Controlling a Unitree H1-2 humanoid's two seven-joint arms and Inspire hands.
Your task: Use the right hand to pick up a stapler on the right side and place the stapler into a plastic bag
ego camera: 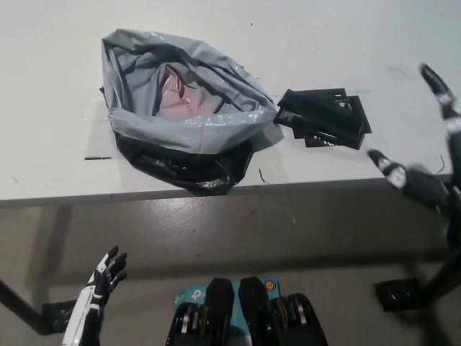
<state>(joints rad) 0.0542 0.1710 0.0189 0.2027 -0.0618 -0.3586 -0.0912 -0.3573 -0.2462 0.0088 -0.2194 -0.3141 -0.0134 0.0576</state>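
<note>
A black stapler lies flat on the white table, just right of the bag. The grey plastic bag stands open, its mouth facing up, with something pink inside. My black right hand is raised at the table's right edge, open with fingers spread, well right of the stapler and not touching it. My white left hand hangs low at the lower left, below the table edge, open and holding nothing.
The table's front edge runs across the middle of the picture, with grey floor below it. A black table foot shows at the lower right and another at the lower left.
</note>
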